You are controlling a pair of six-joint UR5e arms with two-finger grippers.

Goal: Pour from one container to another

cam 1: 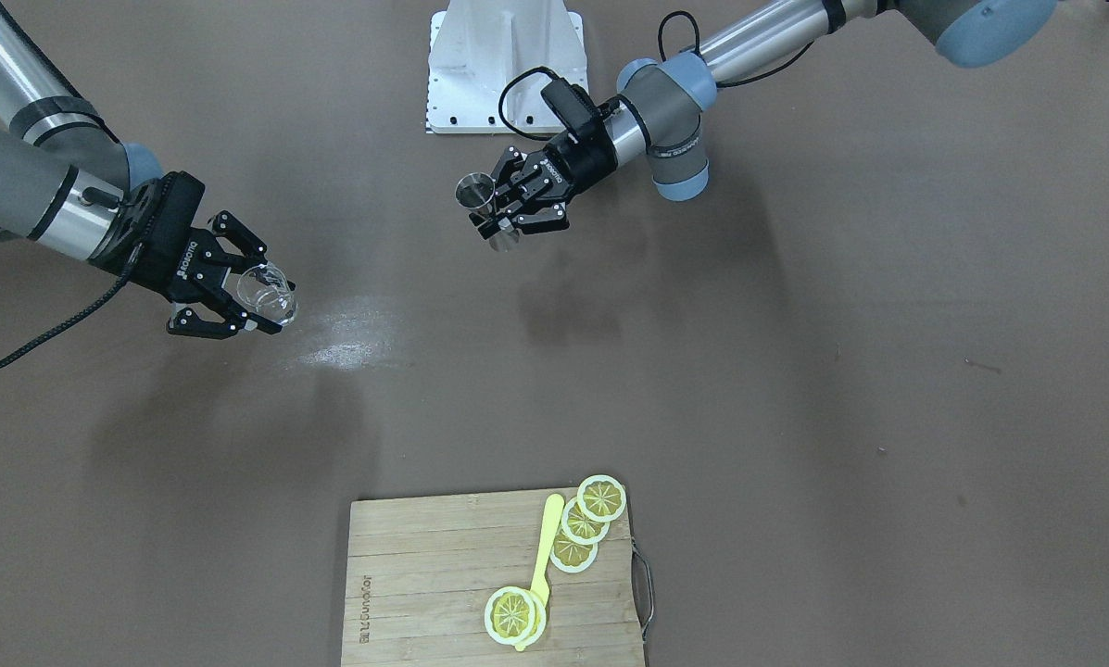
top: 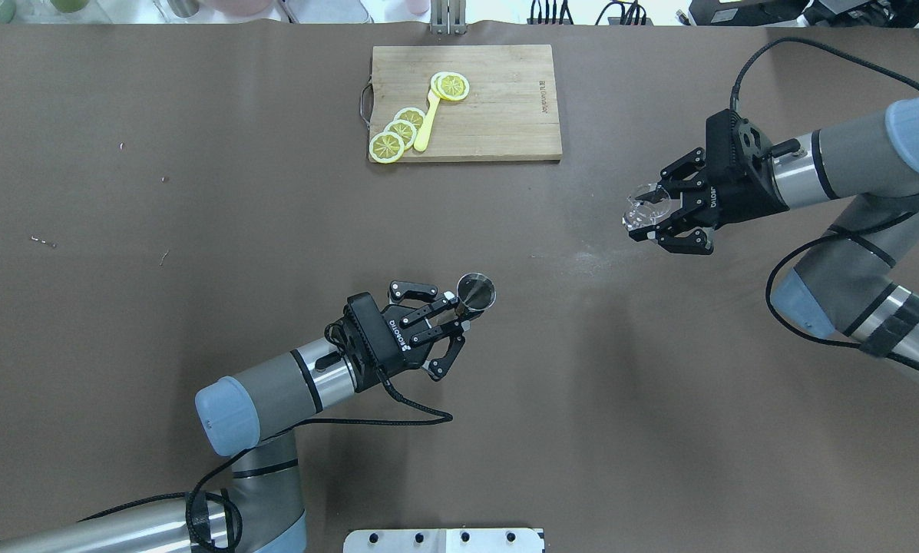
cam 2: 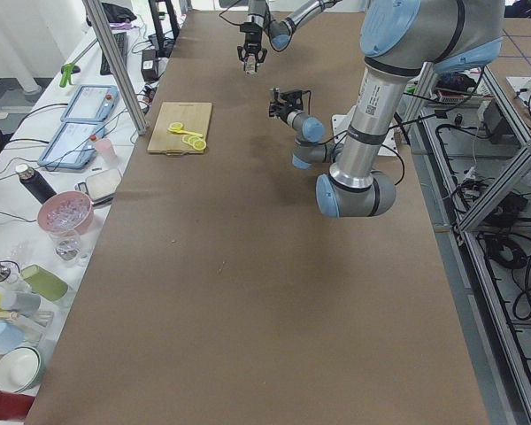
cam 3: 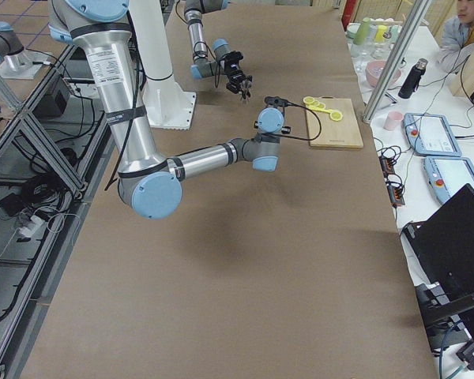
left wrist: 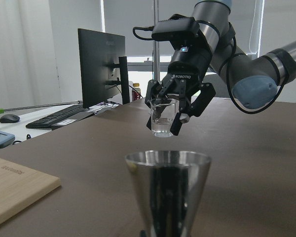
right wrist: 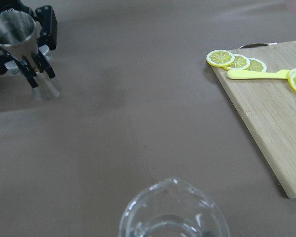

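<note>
My left gripper [top: 459, 311] is shut on the grey hourglass-shaped steel jigger [top: 475, 292], which it holds upright above the table near the middle. In the front-facing view the jigger [cam 1: 473, 192] sits in that gripper [cam 1: 500, 211]. My right gripper [top: 647, 213] is shut on the small clear glass cup [top: 645, 206], raised over the table's right part and well apart from the jigger. The left wrist view shows the jigger's rim [left wrist: 167, 160] close up, and beyond it the upright glass cup [left wrist: 163, 117]. The cup's rim [right wrist: 172, 212] fills the bottom of the right wrist view.
A wooden cutting board [top: 505, 100] lies at the table's far edge with lemon slices [top: 400, 132] and a yellow utensil [top: 427, 127] on it. The robot's white base plate [cam 1: 506, 65] is at the near edge. Bowls, bottles and cups [cam 2: 64, 212] stand on a side bench.
</note>
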